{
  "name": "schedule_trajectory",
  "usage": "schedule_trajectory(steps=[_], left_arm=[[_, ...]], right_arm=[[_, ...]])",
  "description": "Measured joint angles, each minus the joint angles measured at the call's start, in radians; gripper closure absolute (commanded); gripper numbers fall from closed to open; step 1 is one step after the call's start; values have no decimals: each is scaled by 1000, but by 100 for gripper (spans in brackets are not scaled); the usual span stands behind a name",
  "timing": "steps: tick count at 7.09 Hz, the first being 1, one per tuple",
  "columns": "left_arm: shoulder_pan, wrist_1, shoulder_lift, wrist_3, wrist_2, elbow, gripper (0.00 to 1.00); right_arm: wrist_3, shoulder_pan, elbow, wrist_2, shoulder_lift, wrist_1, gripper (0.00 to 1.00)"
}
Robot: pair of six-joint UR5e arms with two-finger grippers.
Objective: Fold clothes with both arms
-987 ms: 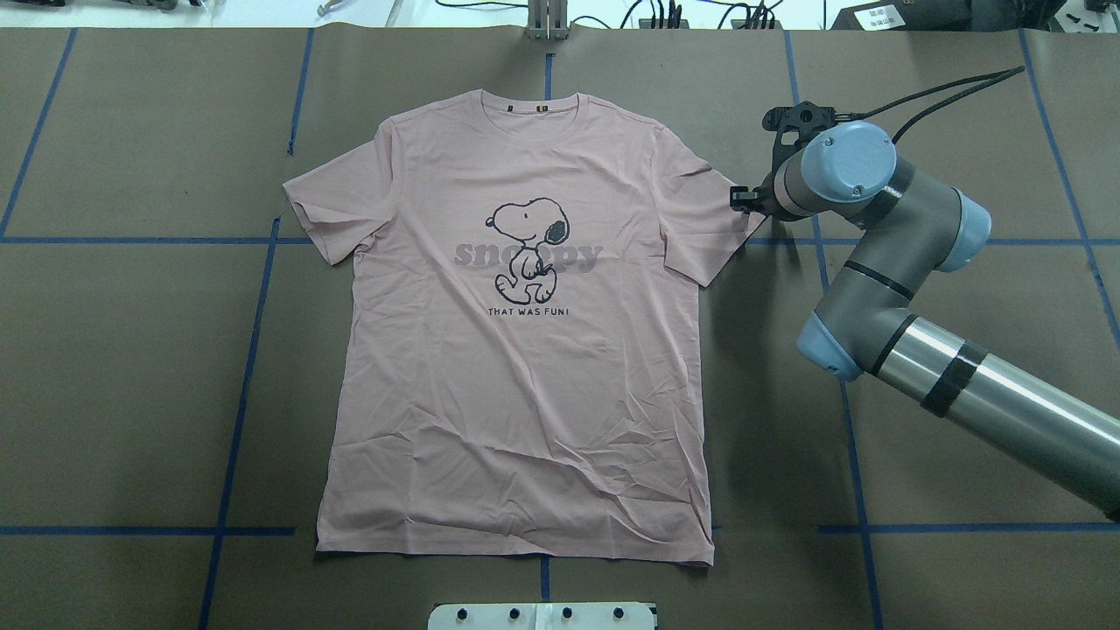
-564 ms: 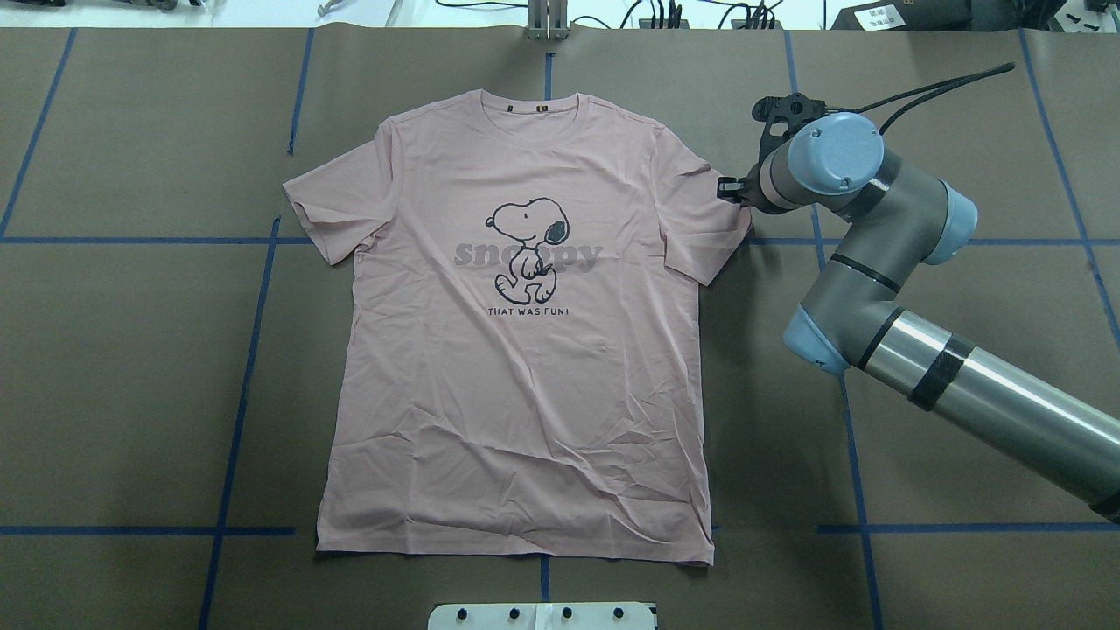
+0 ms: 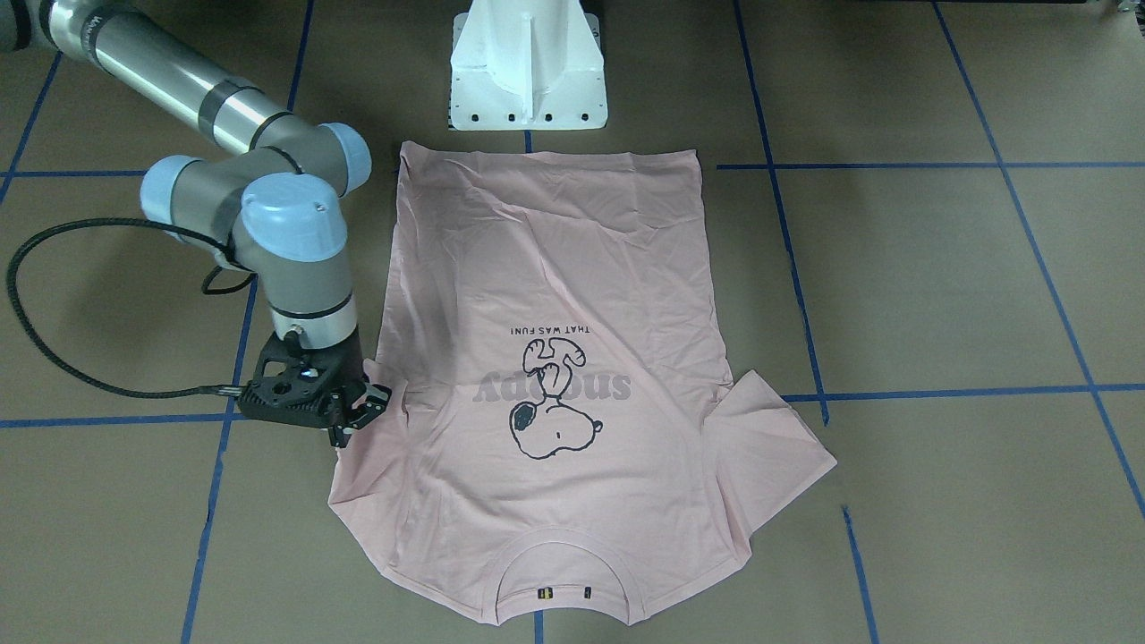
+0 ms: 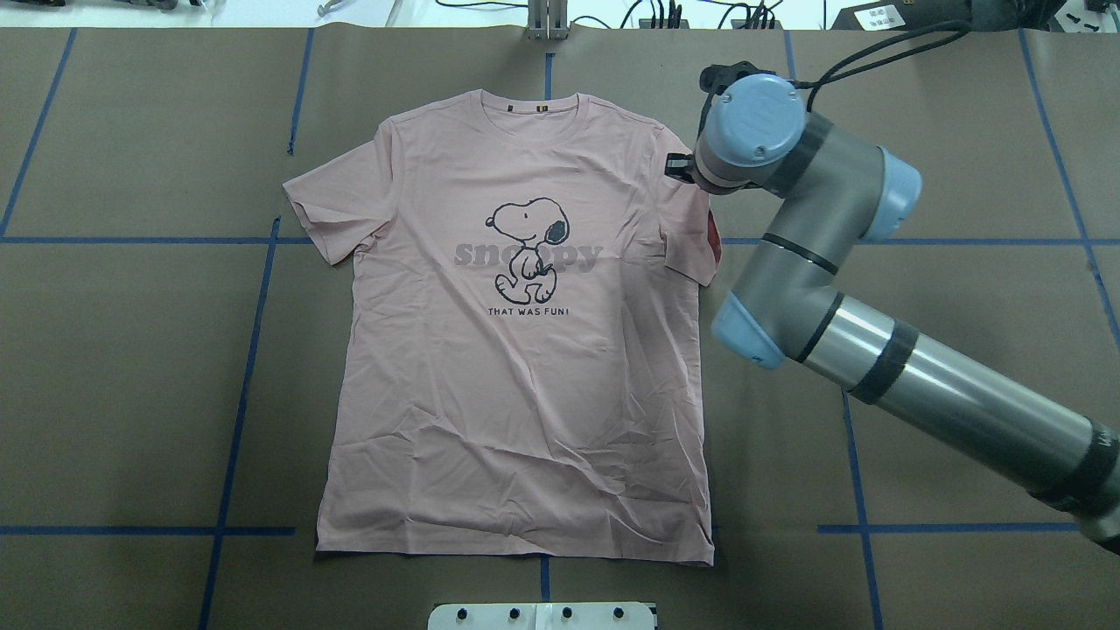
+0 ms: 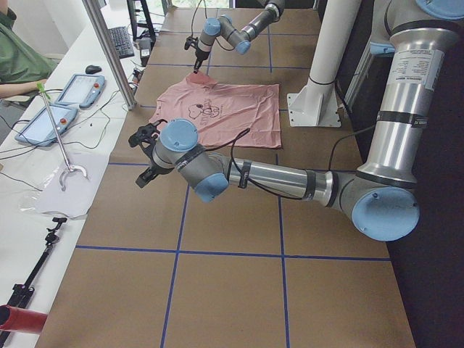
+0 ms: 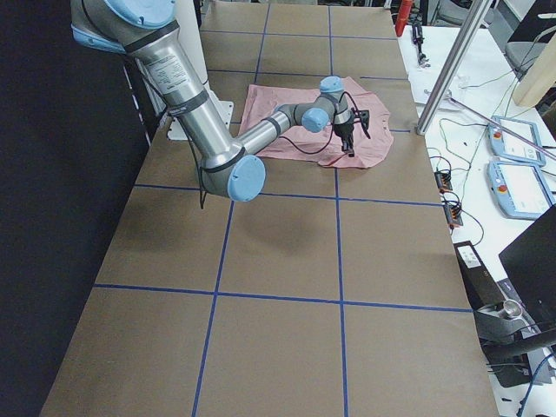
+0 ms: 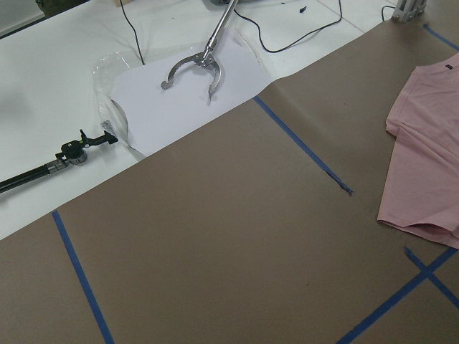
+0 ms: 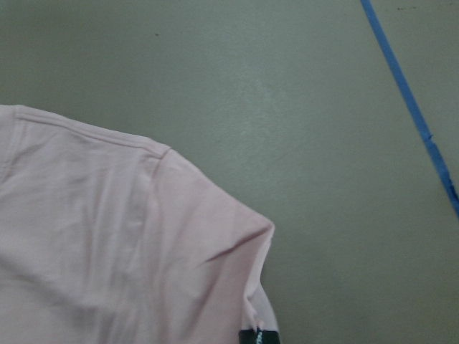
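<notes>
The pale pink T-shirt (image 4: 525, 367) lies flat, print side up, collar toward the far edge of the overhead view. My right gripper (image 4: 678, 166) is shut on the edge of the sleeve on the right of that view, and the sleeve is lifted and drawn inward. In the front-facing view that gripper (image 3: 358, 413) sits on the sleeve at the shirt's (image 3: 555, 268) left side. In the right wrist view the pink cloth (image 8: 107, 236) peaks toward a dark fingertip (image 8: 258, 337). My left gripper (image 5: 147, 156) hovers off the shirt's (image 5: 217, 109) other sleeve; it is open.
The white pedestal (image 3: 528, 67) stands at the shirt's hem. Blue tape lines (image 4: 254, 350) grid the brown table. A white side bench holds a metal grabber tool (image 7: 193, 68) and tablets (image 5: 80, 88). A metal post (image 5: 109, 51) and a person's green sleeve (image 5: 14, 58) are beside it.
My right gripper has moved left and toward the far edge, carrying the sleeve edge inward; the sleeve now stands up off the table. The rest of the shirt has not moved.
</notes>
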Motion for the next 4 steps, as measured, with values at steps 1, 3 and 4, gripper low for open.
schedule_trajectory(steps=[1,3,4], left_arm=[[0,0,0,-1,0,1,0],[0,0,0,-2,-1,0,0],[0,0,0,-3,-1,0,0]], right_arm=[[53,-34,-73,-43,86,-31,100],[98,-88,-181,-123,187,-30,76],[101,-104,-194,-135,200,-9,10]])
